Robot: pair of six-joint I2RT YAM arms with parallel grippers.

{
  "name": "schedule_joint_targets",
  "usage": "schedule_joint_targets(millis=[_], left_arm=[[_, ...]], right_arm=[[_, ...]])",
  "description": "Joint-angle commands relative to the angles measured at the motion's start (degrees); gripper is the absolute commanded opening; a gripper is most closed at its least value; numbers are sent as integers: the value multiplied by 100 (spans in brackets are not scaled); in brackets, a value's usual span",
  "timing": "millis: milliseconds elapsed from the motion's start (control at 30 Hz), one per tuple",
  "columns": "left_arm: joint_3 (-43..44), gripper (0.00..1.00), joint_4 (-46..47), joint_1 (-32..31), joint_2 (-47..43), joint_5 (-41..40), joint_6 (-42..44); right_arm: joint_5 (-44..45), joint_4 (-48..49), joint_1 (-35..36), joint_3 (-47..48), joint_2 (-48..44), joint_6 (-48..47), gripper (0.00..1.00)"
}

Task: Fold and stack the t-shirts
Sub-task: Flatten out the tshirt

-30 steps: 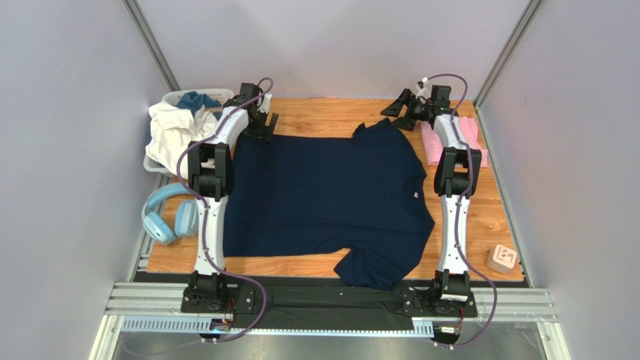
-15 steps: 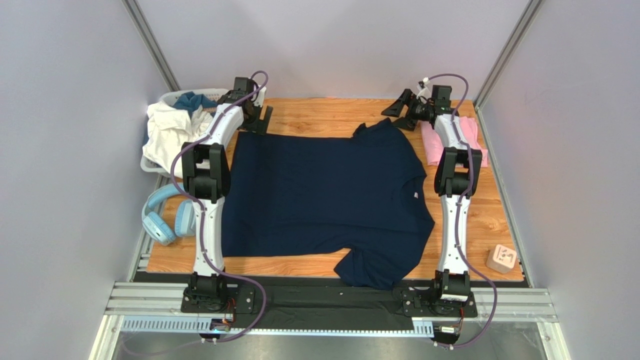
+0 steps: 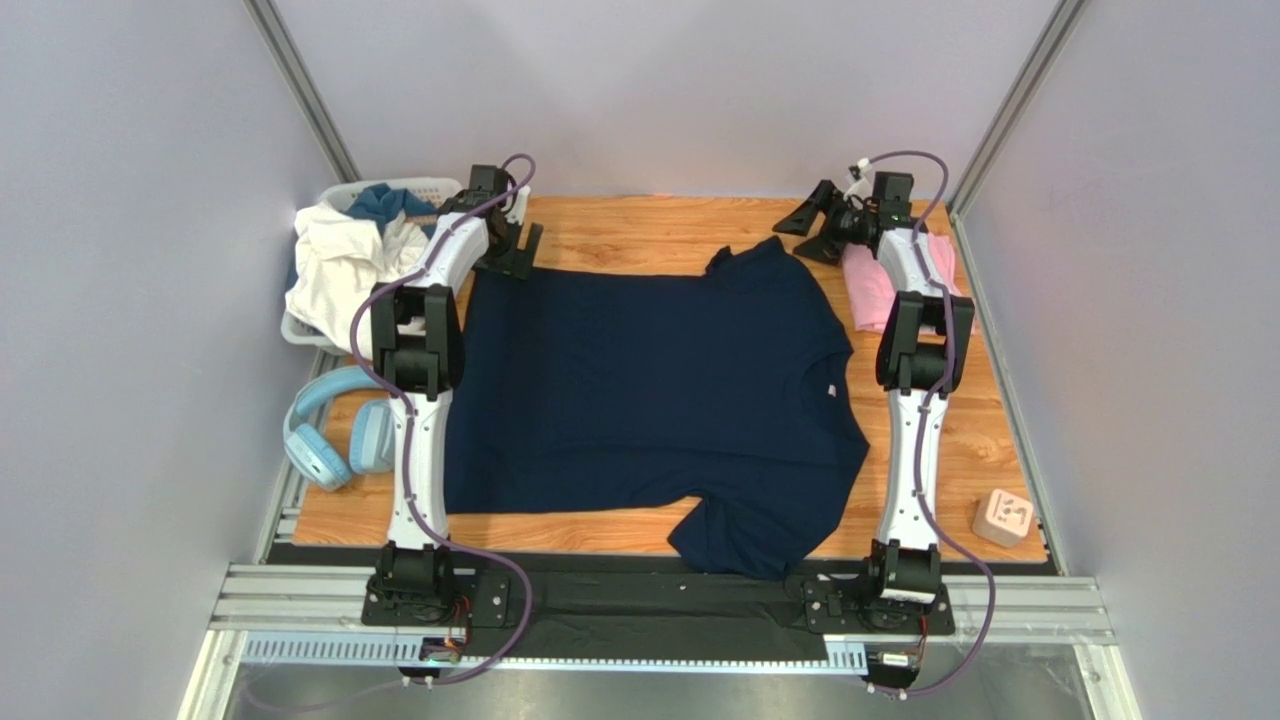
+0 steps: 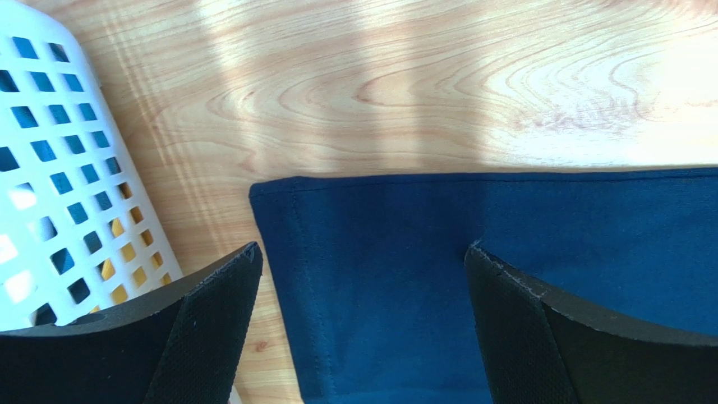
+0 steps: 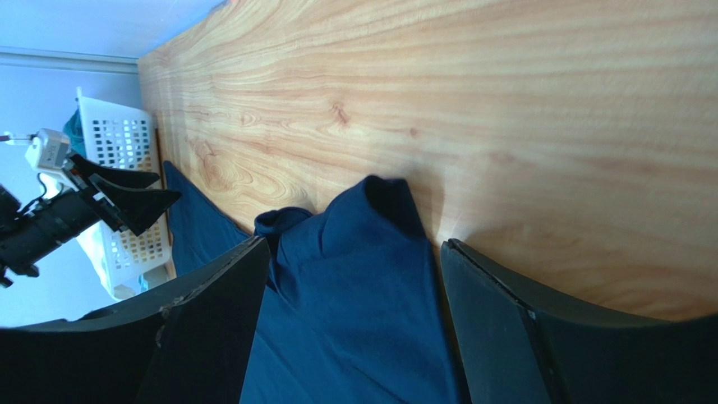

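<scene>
Navy t-shirt [image 3: 646, 398] lies flat and unfolded on the table [image 3: 646, 222], hem to the left, collar to the right. Its near sleeve runs over the table's near edge. Pink t-shirt [image 3: 867, 288] sits at the far right of the table, just beside the navy one and partly hidden by the right arm.

Left gripper [image 3: 514, 249] is at the far left corner of the navy hem, jaws spread wide. Wrist view shows the hem corner below and between them, nothing pinched. White basket [image 3: 349, 192] is just beside that corner, with white cloth [image 3: 334, 267] spilling out of it.

Right gripper [image 3: 819, 225] is over the far sleeve of the navy shirt, jaws also spread. The sleeve tip lies between them in the wrist view, and nothing is gripped. Can't tell whether the tips touch cloth.

Light-blue headphones [image 3: 334, 431] lie at the left edge of the table by the left arm. Small wooden block [image 3: 1002, 518] is at the near right corner.
</scene>
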Motion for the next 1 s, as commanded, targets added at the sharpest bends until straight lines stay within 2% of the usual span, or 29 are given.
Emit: schedule_joint_targets(millis=[0, 233, 400, 500, 600, 967], left_arm=[[12, 96, -148, 27, 78, 86, 64], [-41, 96, -175, -87, 25, 297, 20], [-41, 96, -210, -158, -19, 384, -24], [-58, 96, -236, -158, -115, 464, -32], [-93, 96, -254, -166, -221, 508, -41], [-146, 96, -280, -193, -309, 447, -24]], right_arm=[[374, -53, 424, -326, -1251, -297, 81], [699, -536, 979, -581, -2070, -596, 83], [1647, -2177, 1453, -300, -1658, -1194, 82], [2333, -2619, 1559, -518, -1560, -1318, 80], [2913, -2874, 1568, -625, -1534, -1388, 78], [4153, -3534, 1560, -598, -1446, -1502, 77]])
